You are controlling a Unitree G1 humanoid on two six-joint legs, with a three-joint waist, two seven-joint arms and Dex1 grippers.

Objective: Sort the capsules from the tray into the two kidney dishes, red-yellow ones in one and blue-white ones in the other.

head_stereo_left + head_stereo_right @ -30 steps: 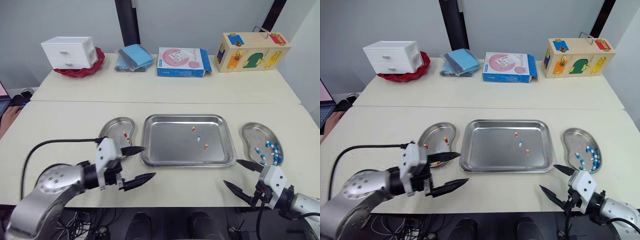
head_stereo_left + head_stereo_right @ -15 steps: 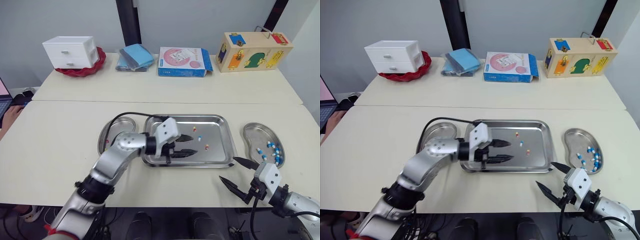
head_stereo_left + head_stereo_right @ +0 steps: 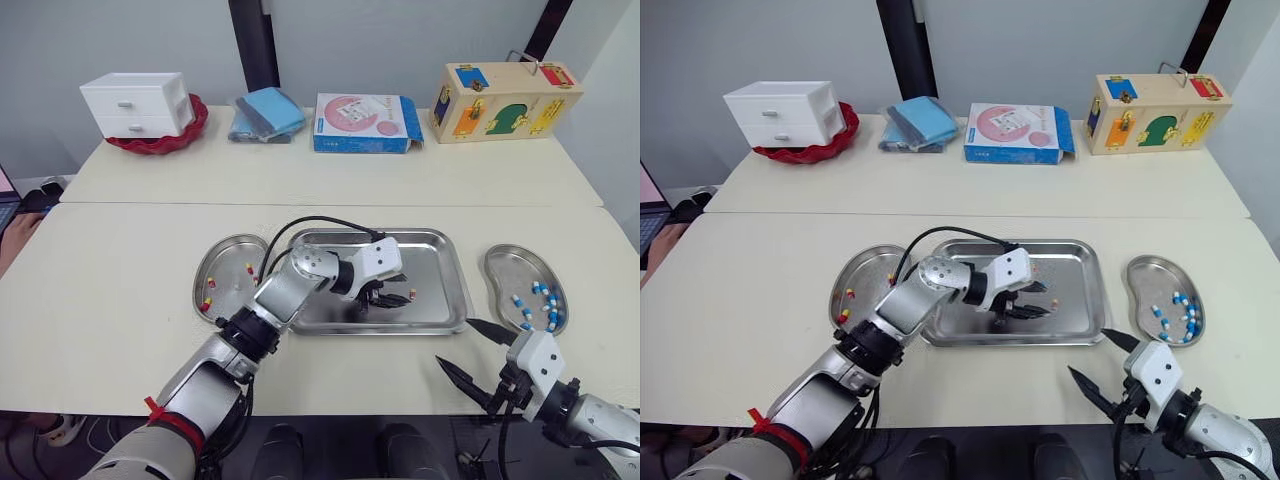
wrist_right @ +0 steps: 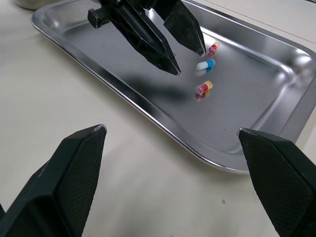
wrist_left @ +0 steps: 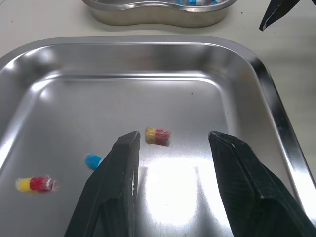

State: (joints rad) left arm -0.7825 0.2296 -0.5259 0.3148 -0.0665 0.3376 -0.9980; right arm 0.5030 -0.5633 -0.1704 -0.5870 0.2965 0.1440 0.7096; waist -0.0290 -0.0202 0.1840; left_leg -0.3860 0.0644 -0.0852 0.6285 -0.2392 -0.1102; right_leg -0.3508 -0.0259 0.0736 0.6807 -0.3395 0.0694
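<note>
Now | left gripper (image 5: 173,138) part open, empty, low over the tray (image 5: 256,69) | red-yellow capsule (image 5: 157,135) lies between our fingers, closer to one | we should centre, descend, close gently so it doesn't skid | then carry to left kidney dish (image 3: 225,262) | right gripper (image 3: 455,342) open, empty, beside the tray.

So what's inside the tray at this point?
The tray holds three capsules: one red-yellow capsule ahead of the open left gripper, a second red-yellow capsule off to the side, and a blue-white capsule partly hidden behind one finger in the left wrist view.
</note>
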